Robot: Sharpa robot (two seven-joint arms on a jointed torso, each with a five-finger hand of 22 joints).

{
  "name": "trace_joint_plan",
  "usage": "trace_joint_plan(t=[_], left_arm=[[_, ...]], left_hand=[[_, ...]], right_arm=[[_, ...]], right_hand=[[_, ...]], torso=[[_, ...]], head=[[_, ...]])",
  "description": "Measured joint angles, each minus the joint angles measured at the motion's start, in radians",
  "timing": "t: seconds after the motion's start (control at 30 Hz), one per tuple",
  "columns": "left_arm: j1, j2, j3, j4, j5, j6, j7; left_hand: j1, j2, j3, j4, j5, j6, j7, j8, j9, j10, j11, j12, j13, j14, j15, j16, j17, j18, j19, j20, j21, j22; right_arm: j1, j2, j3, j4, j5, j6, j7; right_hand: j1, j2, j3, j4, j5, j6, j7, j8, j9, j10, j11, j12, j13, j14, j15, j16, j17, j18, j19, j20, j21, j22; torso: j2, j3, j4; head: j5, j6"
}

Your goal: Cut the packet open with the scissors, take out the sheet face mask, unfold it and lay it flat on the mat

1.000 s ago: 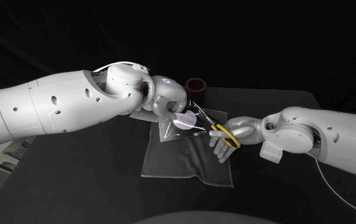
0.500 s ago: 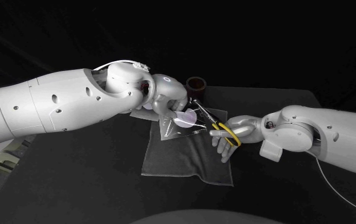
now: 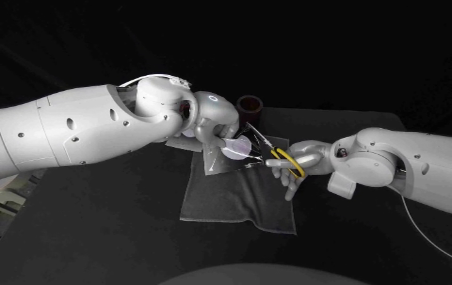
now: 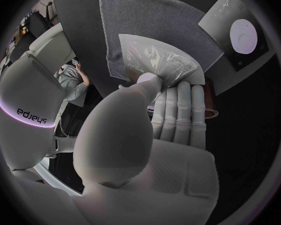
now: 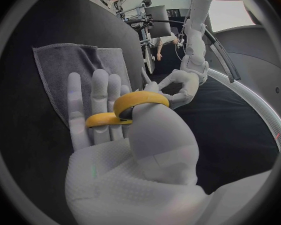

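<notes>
My left hand (image 3: 217, 127) pinches a clear packet (image 3: 230, 151) by its top and holds it above the grey mat (image 3: 236, 200). In the left wrist view the packet (image 4: 160, 64) sits between the thumb and fingers, crinkled, with the mat (image 4: 147, 20) beyond it. To its right, my right hand (image 3: 300, 165) holds the yellow-handled scissors (image 3: 285, 161). Their blades point up and left and reach the packet's right edge. In the right wrist view the yellow handles (image 5: 131, 107) ring the thumb and a finger, above the mat (image 5: 72, 67); the blades are hidden.
A dark brown cylinder (image 3: 249, 107) stands on the table behind the left hand. A dark flat panel with a white disc (image 4: 240, 35) lies beside the mat. The mat's front half lies bare.
My right hand has brought the scissors closer to the packet. The left hand has stayed in place, still holding the packet.
</notes>
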Motion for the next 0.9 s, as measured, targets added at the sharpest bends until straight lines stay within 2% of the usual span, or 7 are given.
trace_joint_plan(t=[0.13,0.23,0.3,0.47,0.63,0.77,0.9], left_arm=[[0.0,0.0,0.0,0.0,-0.002,-0.001,0.0],[0.0,-0.001,0.0,0.0,-0.003,-0.002,0.0],[0.0,-0.002,0.0,-0.001,-0.003,-0.002,0.0],[0.0,-0.003,0.0,-0.002,-0.004,-0.001,0.0],[0.0,-0.005,0.0,-0.003,-0.004,-0.001,0.0],[0.0,-0.005,0.0,-0.004,-0.004,-0.001,0.0],[0.0,-0.005,0.0,-0.004,-0.004,-0.001,0.0]], left_hand=[[0.0,0.0,0.0,0.0,0.0,0.0,0.0,0.0,0.0,0.0,0.0,0.0,0.0,0.0,0.0,0.0,0.0,0.0,0.0,0.0,0.0,0.0],[0.0,0.0,0.0,0.0,-0.001,0.0,0.0,0.0,0.0,0.0,0.0,0.0,0.0,0.0,0.0,0.0,0.0,0.0,0.0,0.0,0.0,0.0],[0.0,0.0,0.0,0.0,-0.002,0.0,0.0,0.0,0.001,0.0,0.0,0.0,0.0,0.0,0.0,0.0,0.0,0.0,0.0,0.0,0.0,0.0],[0.0,0.0,0.0,0.0,-0.003,0.0,0.0,0.0,0.001,0.0,0.0,0.0,0.0,0.0,0.0,0.0,0.0,0.0,0.0,0.0,0.0,0.0],[0.0,0.0,0.0,0.0,-0.003,0.0,0.0,0.002,0.001,0.0,0.0,0.0,0.0,0.0,0.0,0.0,0.0,0.0,0.0,0.0,0.0,0.0],[0.0,0.0,0.0,0.0,-0.003,0.0,0.0,0.003,0.001,0.0,0.0,0.0,0.0,0.0,0.0,0.0,0.0,0.0,0.0,0.0,0.0,0.0],[0.0,0.0,0.0,0.0,-0.003,0.0,0.0,0.004,0.001,0.0,0.0,0.0,0.0,0.001,0.001,0.0,0.0,0.0,0.0,0.0,0.0,0.0]], right_arm=[[0.001,0.0,0.0,-0.002,-0.004,-0.005,-0.008],[0.002,-0.003,0.0,-0.001,-0.008,-0.005,-0.01],[0.002,-0.008,0.0,0.0,-0.009,-0.005,-0.009],[0.002,-0.025,0.0,0.01,-0.009,-0.002,0.0],[0.002,-0.042,-0.001,0.027,-0.007,0.01,0.015],[0.002,-0.056,-0.002,0.044,-0.005,0.03,0.025],[0.001,-0.071,-0.003,0.06,-0.001,0.053,0.032]], right_hand=[[-0.002,0.002,0.0,0.0,0.0,0.001,0.001,-0.006,0.017,0.0,0.0,0.008,0.023,0.004,-0.003,-0.003,0.022,0.0,0.0,0.0,-0.003,-0.002],[-0.003,0.003,0.0,0.0,0.0,-0.02,0.005,-0.079,0.012,0.002,-0.001,-0.064,0.017,-0.011,-0.023,-0.073,0.027,0.0,-0.004,-0.005,-0.045,-0.023],[-0.004,0.004,0.0,0.0,0.0,-0.077,0.047,-0.149,-0.011,-0.002,0.002,-0.145,-0.012,-0.086,0.007,-0.143,0.01,-0.007,-0.049,0.004,-0.084,-0.04],[0.026,0.012,0.0,0.0,0.0,-0.216,0.123,-0.302,-0.08,-0.174,0.09,-0.326,-0.111,-0.258,0.095,-0.299,-0.079,-0.007,-0.174,0.083,-0.158,-0.054],[-0.015,-0.081,0.02,0.006,0.0,-0.336,0.111,-0.376,-0.145,-0.316,0.146,-0.415,-0.204,-0.369,0.146,-0.386,-0.168,-0.007,-0.246,0.123,-0.2,-0.053],[-0.114,-0.248,0.235,0.011,0.0,-0.42,0.097,-0.39,-0.183,-0.393,0.171,-0.437,-0.26,-0.449,0.172,-0.423,-0.24,-0.007,-0.292,0.131,-0.209,-0.052],[-0.135,-0.311,0.274,0.014,0.0,-0.461,0.09,-0.39,-0.202,-0.433,0.181,-0.446,-0.285,-0.489,0.181,-0.426,-0.274,-0.007,-0.312,0.13,-0.209,-0.052]], torso=[[0.0,0.0,0.0],[0.0,0.0,0.0001],[0.0,0.0,0.0],[0.0,0.0006,-0.0003],[0.0,0.001,-0.0007],[0.0,0.0012,-0.0009],[0.0,0.0012,-0.0011]], head=[[0.0,0.0],[0.0,0.001],[-0.001,0.003],[-0.003,0.008],[-0.004,0.012],[-0.006,0.015],[-0.008,0.017]])
